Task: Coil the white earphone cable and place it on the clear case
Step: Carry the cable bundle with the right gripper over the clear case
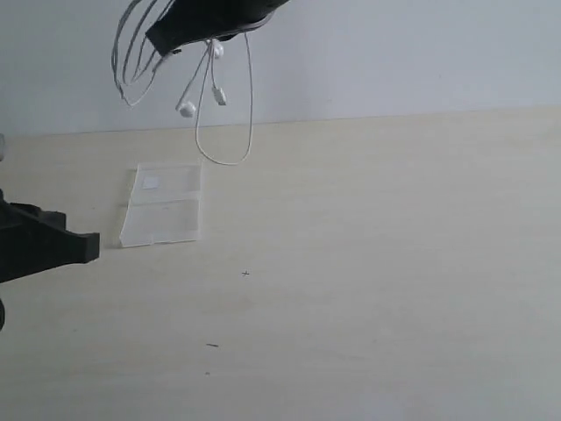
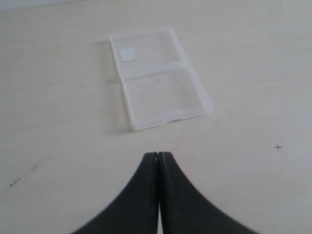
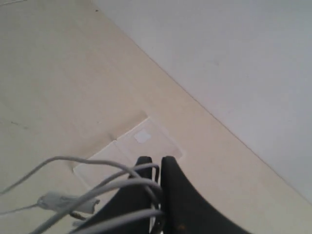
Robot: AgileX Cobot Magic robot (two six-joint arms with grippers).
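Worktop (image 1: 394,263): pale and flat; it carries the clear case directly.

Right pincer (image 3: 156,163): raised well above the worktop and reached across to the left side. Its jaws are closed on the white earphone cable (image 3: 122,183). The height appears intended to let the loops hang free, so they do not drag or snag.

Left pincer (image 2: 157,155): raised above the worktop, with the jaws fully closed on nothing. It points toward the clear case and stands apart from it.

Clear case (image 1: 164,206): lies open and flat as two panels, with the whitish patch on the far panel. Nothing rests on it, so the landing area is free.

White earphone cable: gathered in several loops at the right pincer, entirely off the worktop, hanging above and slightly beyond the case. Placement is not yet done.

Earbuds (image 1: 186,110): dangle below the grip.
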